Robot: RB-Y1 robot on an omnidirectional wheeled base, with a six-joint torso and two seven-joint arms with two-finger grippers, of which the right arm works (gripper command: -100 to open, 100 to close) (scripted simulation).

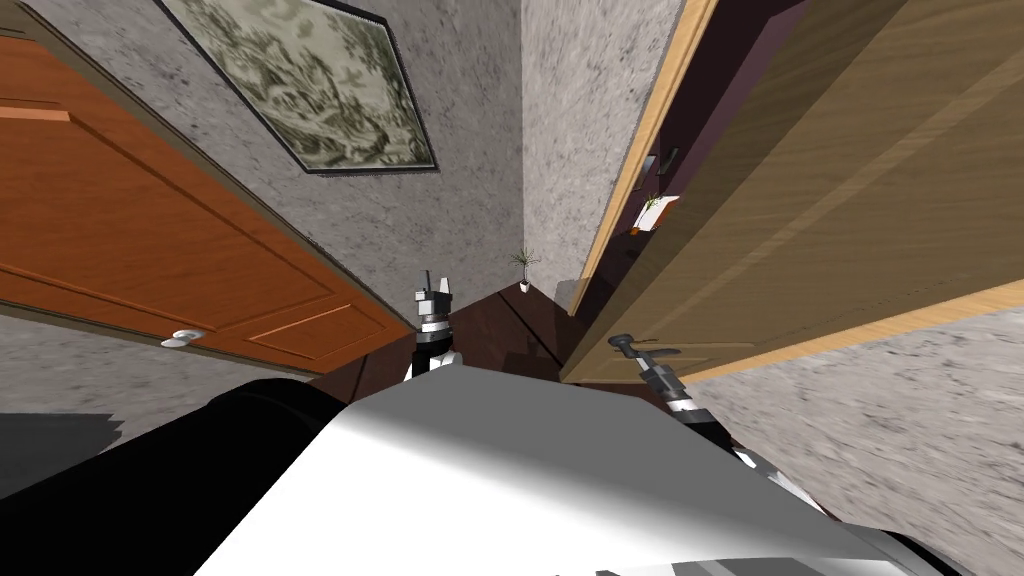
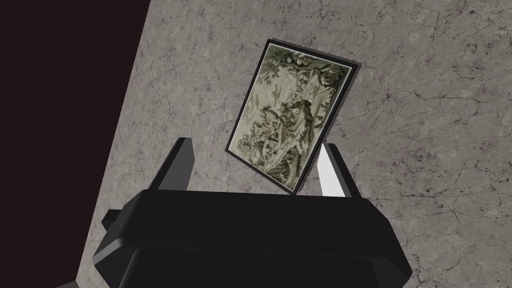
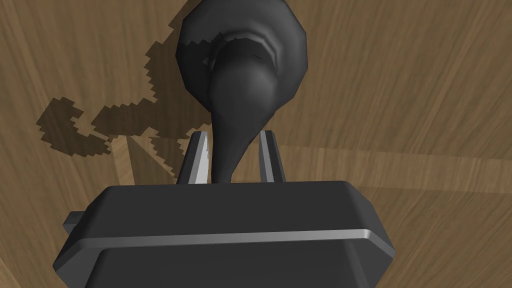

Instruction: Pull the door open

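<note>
The door (image 1: 800,200) is light brown wood and it is on the robot's right side. Its handle (image 3: 240,90) is dark grey, with a round base flat on the wood and a long bar sticking out. The right gripper (image 3: 232,150) has the bar between its two thin fingers (image 3: 197,162). The fingers are pressed close on each side of the bar, so the gripper is closed on the handle. The gripper's shadow falls on the wood beside the handle.

A dark purple gap shows between the door and its pale wooden frame (image 1: 640,150). Inside the gap sits a little plant on a white shelf (image 1: 655,210).

The left gripper (image 1: 432,290) is held up in front of the robot, well away from the door. Its fingers stand wide apart and hold nothing.

Past it, a small potted plant (image 1: 523,268) stands in the corner on the dark floor (image 1: 510,335). A big framed picture (image 1: 310,80) hangs on the grey wall. On the robot's left is an orange-brown door (image 1: 130,230) with a shiny round knob (image 1: 182,338).
</note>
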